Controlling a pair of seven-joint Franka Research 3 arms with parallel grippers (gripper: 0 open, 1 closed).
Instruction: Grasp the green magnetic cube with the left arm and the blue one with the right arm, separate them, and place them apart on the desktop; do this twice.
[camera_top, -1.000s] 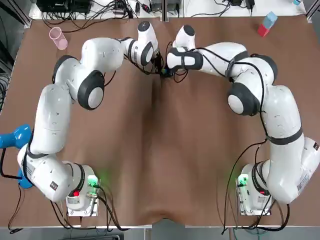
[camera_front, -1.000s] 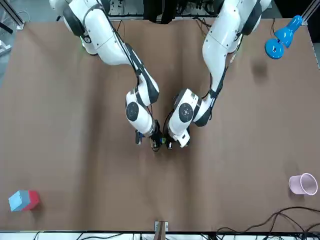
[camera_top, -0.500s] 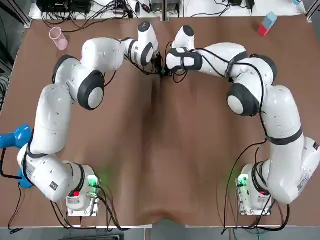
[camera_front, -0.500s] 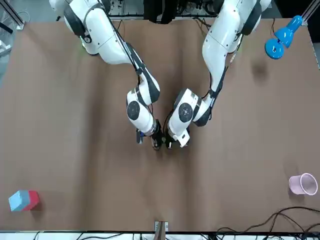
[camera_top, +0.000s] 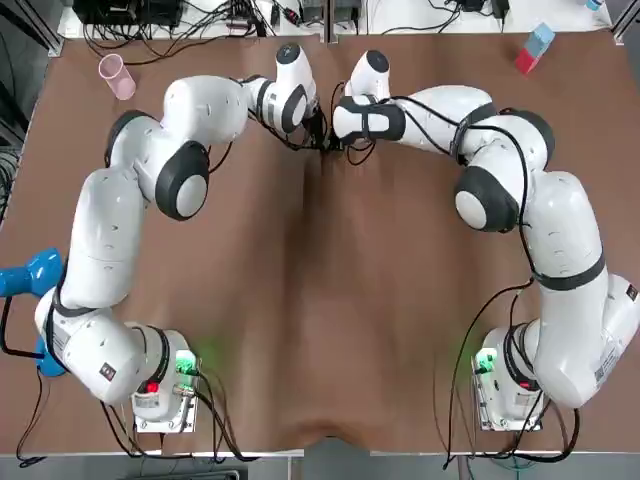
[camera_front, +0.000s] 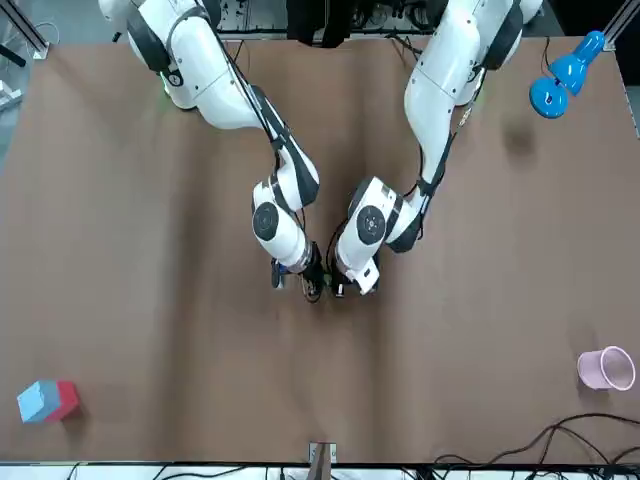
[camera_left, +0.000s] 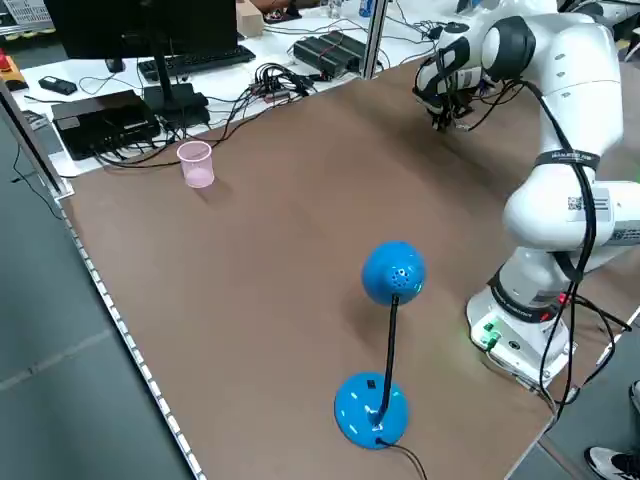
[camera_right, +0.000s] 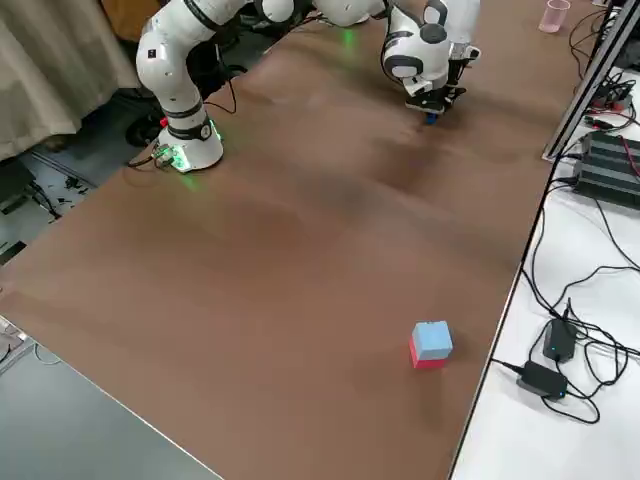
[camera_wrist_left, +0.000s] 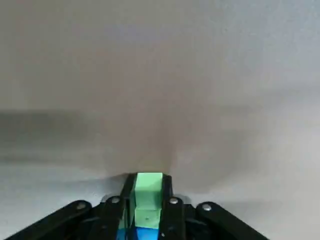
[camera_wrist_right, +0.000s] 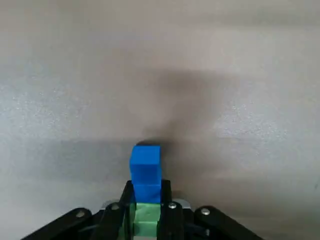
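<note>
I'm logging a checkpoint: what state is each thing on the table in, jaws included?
Green magnetic cube: gripped in the left jaws, stuck to the blue one.
Blue magnetic cube: gripped in the right jaws, not yet separated.
Left gripper: shut on the green cube.
Right gripper: shut on the blue cube.
Pink plastic cup: upright.
Blue desk lamp: upright.
Light-blue and red blocks: stacked, light-blue on top.

matt brown cloth-like cover on the table (camera_top: 320, 330), faintly creased. glossy white plastic shells on the left arm (camera_top: 105, 235) and right arm (camera_top: 565, 240). smooth matt plastic for the green cube (camera_wrist_left: 148, 200) and blue cube (camera_wrist_right: 145, 170).
</note>
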